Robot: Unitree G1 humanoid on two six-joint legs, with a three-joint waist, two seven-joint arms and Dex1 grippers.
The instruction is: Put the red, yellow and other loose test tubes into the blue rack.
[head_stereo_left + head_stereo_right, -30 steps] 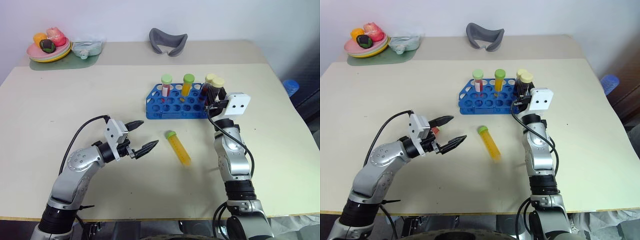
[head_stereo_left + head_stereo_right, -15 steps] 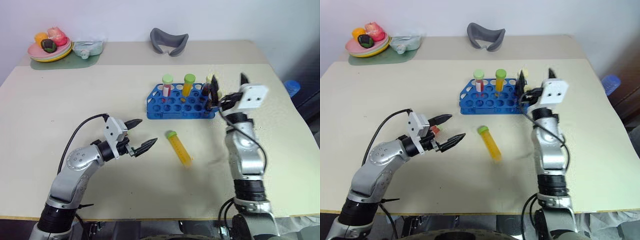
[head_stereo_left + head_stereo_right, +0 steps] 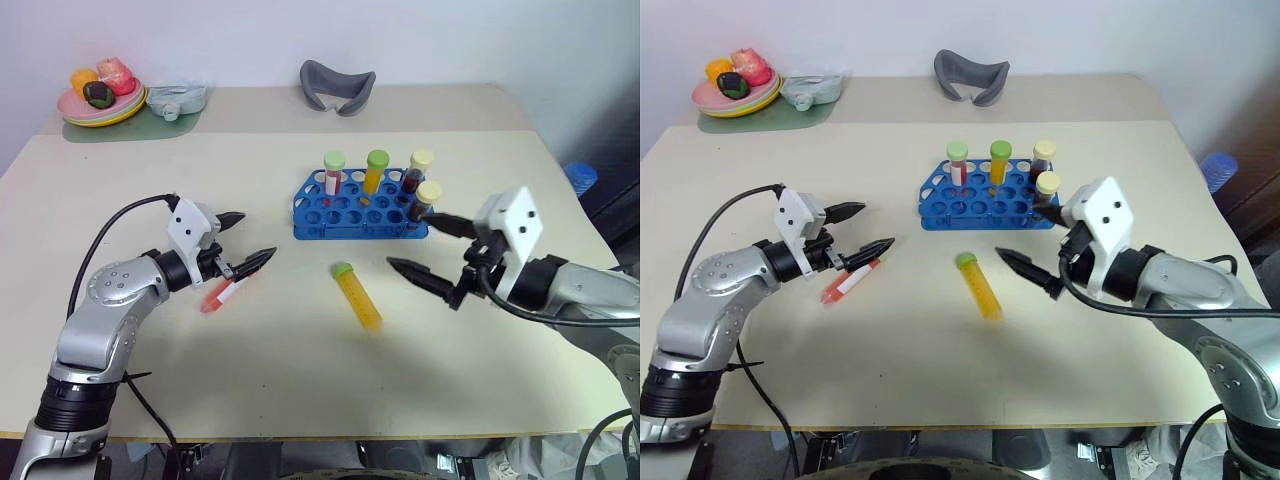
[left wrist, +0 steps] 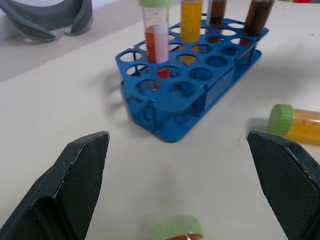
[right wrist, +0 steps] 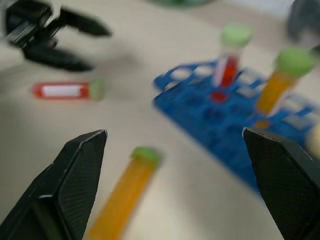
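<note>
Stood spread and empty: right gripper (image 3: 432, 250), near the blue rack (image 3: 357, 206), facing the yellow tube (image 3: 357, 296) lying just ahead, likely lined up to grab. Left gripper (image 3: 247, 239) likewise splayed, red tube (image 3: 221, 294) lying just beneath its tips, unheld.

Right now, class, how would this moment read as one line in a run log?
rack: four tubes standing | table: red tube and yellow tube lying loose | left hand: open, empty | right hand: open, empty
</note>
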